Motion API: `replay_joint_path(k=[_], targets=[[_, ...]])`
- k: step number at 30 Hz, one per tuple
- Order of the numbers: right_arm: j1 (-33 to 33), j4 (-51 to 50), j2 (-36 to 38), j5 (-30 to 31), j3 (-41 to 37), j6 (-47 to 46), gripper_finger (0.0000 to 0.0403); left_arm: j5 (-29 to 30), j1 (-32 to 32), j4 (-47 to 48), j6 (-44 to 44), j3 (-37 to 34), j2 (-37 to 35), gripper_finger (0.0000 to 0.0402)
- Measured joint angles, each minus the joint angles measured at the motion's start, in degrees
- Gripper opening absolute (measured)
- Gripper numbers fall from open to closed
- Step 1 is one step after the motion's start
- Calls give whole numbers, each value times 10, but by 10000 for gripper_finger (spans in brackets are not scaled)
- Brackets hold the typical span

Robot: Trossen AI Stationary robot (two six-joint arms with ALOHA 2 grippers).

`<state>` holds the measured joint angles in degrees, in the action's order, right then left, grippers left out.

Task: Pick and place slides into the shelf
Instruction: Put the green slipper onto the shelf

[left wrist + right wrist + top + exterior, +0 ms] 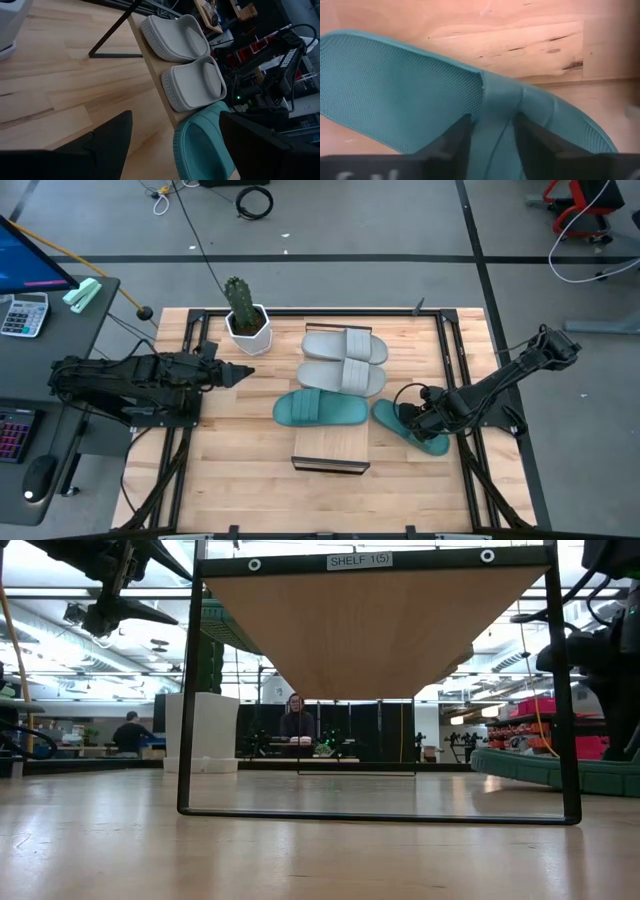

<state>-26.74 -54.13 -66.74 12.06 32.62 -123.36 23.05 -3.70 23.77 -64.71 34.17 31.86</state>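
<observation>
The shelf [335, 445] is a light wood board on the middle of the table. Two light grey slides [345, 345] [343, 376] lie side by side on its far part, and a teal slide [320, 409] lies across it nearer the front. A second teal slide [432, 442] rests sole-down on the table right of the shelf. My right gripper [418, 420] stands over it, pointing down, shut on its strap. My left gripper [245, 375] hovers open above the table left of the shelf, holding nothing, and faces the slides [195, 82]. My right gripper comes from above, pointing steeply down, at the teal slide's strap, at the strap's edge beside the footbed [495, 112]. One finger [452, 142] stands on the footbed side at the strap's opening. The other [535, 142] is on the strap's outer side. The slide lies on the table.
A cactus in a white pot [245, 320] stands at the far left of the table, just beyond my left gripper. Dark metal rails [450, 350] run along the table's sides. The shelf's near end [330, 466] has a dark frame. In the low view a person [296, 720] shows in the room beyond.
</observation>
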Motion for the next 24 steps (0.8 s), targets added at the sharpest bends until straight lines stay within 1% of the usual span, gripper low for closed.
replay_joint_path(k=[6,8,19,24], targets=[[0,5,0,5,-1,13,26,3,0,0,0,0,0,302],[0,8,0,5,0,25,11,3,0,0,0,0,0,302],[0,-18,-2,7,56,77,37,3,0,0,7,0,0,302],[0,-24,-1,8,60,81,68,3,0,0,9,0,0,302]])
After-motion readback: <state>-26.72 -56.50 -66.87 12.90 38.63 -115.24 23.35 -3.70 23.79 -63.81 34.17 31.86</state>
